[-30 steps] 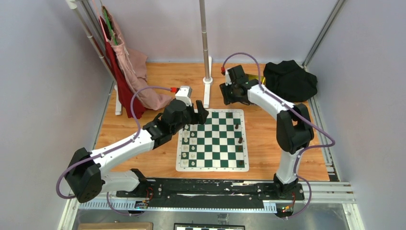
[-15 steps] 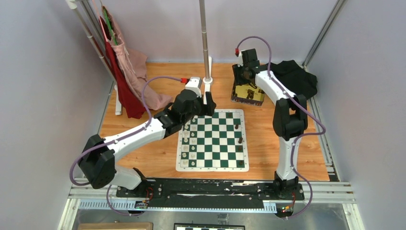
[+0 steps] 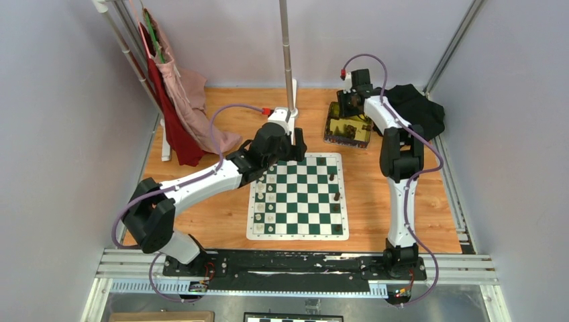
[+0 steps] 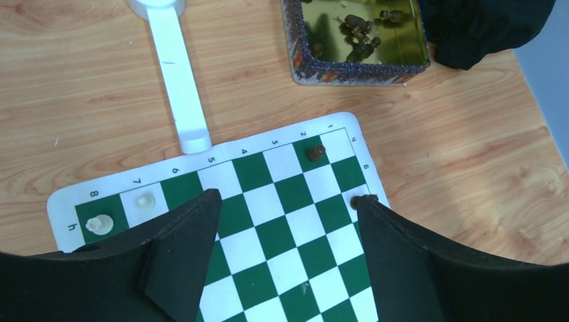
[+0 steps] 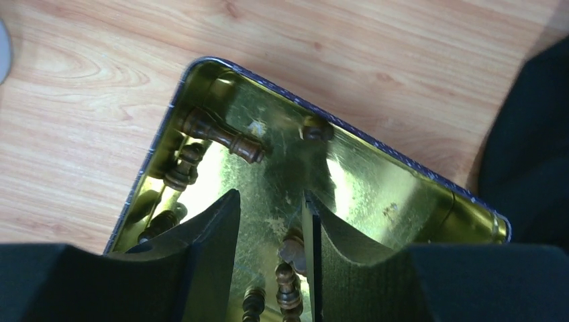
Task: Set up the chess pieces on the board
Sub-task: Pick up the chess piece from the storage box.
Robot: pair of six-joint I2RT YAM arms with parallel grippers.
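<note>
The green-and-white board [image 3: 297, 235] lies mid-table; three dark chess pieces [image 3: 337, 197] stand along its right side. In the left wrist view two of them [image 4: 316, 152] show near the board's [image 4: 288, 221] far corner. My left gripper [image 3: 290, 153] [image 4: 286, 198] hovers open over the board's far edge, nothing between its fingers. My right gripper [image 3: 349, 115] [image 5: 271, 196] is down inside the gold tin [image 3: 357, 139] [image 5: 376, 194], jaws apart. Several dark pieces lie in the tin; one [image 5: 288, 285] rests between the fingers, close to the right one, and another [image 5: 221, 137] lies beyond the tips.
Cream pieces [image 3: 260, 198] [image 4: 100, 224] stand on the board's left side. A white stand with a pole [image 3: 290, 100] [image 4: 178, 74] rises behind the board. A black cloth [image 3: 409, 111] [image 5: 530, 147] lies right of the tin. Red and pink garments [image 3: 181, 100] hang at the back left.
My right gripper has swung right from beside the tin to over it and gone down inside, its jaws narrowing a little. My left arm has moved right along the board's far edge.
</note>
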